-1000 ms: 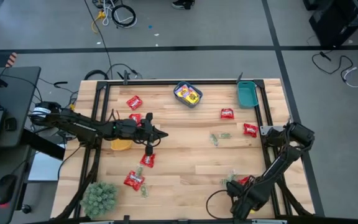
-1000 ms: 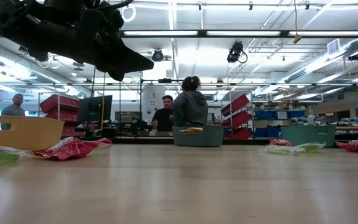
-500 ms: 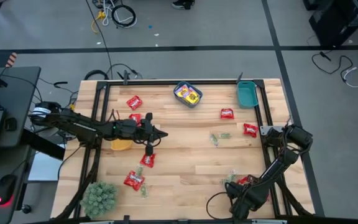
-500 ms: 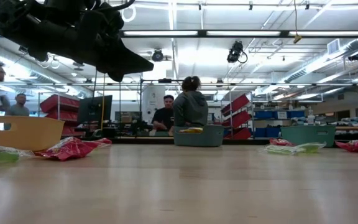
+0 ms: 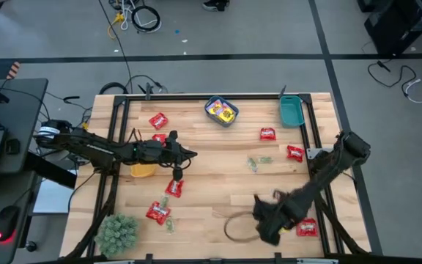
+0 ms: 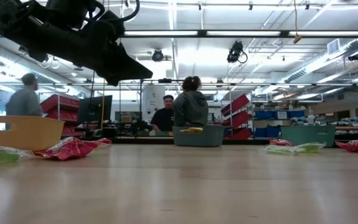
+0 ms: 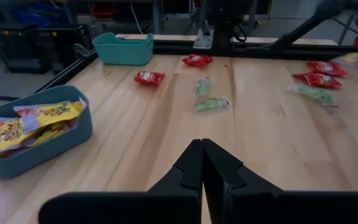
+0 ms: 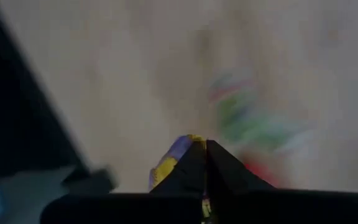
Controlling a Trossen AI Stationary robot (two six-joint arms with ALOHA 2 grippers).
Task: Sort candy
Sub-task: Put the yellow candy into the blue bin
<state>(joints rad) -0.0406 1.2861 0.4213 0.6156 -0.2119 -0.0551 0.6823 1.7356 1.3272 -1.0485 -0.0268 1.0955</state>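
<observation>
The candy lies scattered on the wooden table: red packets point(image 5: 158, 120) point(image 5: 173, 188) point(image 5: 294, 152) point(image 5: 307, 228) and pale green pieces point(image 5: 258, 161). A grey-blue bin point(image 5: 222, 111) at the far edge holds yellow packets. My right gripper point(image 5: 264, 224) hangs over the near right part of the table, pointing down and shut on a yellow and purple packet point(image 8: 171, 157). My left gripper point(image 5: 190, 154) is shut and empty, held above the table's middle left; it also shows in the low view point(image 6: 146, 63) and in its own wrist view point(image 7: 202, 152). My right gripper pinches the yellow and purple packet between its two fingers, which come from above and point down. One end of the packet point(image 8: 166, 163) sticks out beside the fingertips. The packet is lifted clear of the table; blur hides more.
A teal bin point(image 5: 291, 111) stands at the far right and a yellow bin point(image 5: 143, 170) under my left arm. A green fuzzy plant ball point(image 5: 117, 233) sits at the near left corner. A cable loop point(image 5: 234, 229) trails by my right gripper. People stand beyond the table.
My right gripper has shut on the yellow packet, then risen and swung toward the table's far side and a little left from the near right corner, carrying the packet clear of the table. My left gripper has stayed in place.
</observation>
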